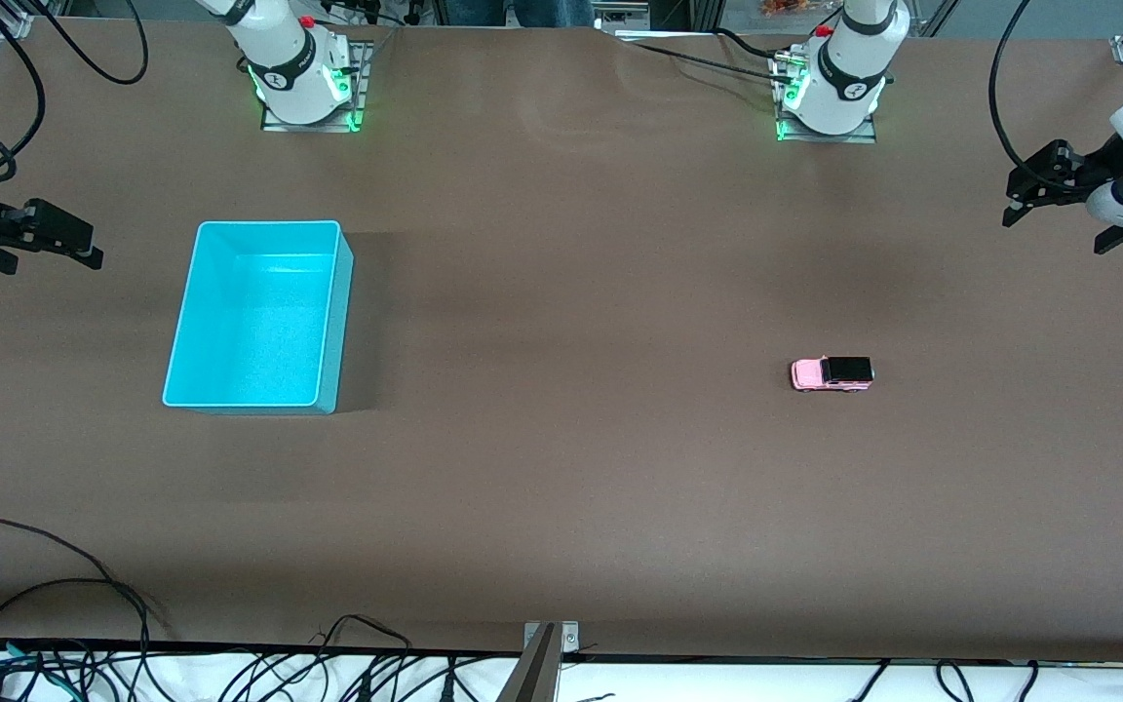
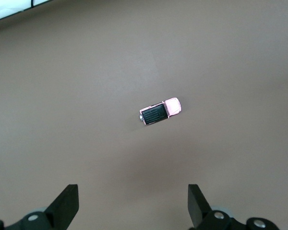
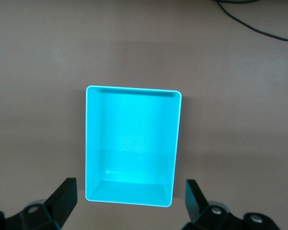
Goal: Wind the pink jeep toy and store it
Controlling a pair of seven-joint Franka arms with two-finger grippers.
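Nearest the front camera: pink jeep toy, upright on its wheels on the brown worktop, toward the left arm's end, well clear of every edge. Slightly farther back, toward the right arm's end: turquoise bin, nothing inside. Left gripper up over the worktop's left-arm end, fingers wide, holding nothing. Right gripper up over the right-arm end, fingers wide, holding nothing.
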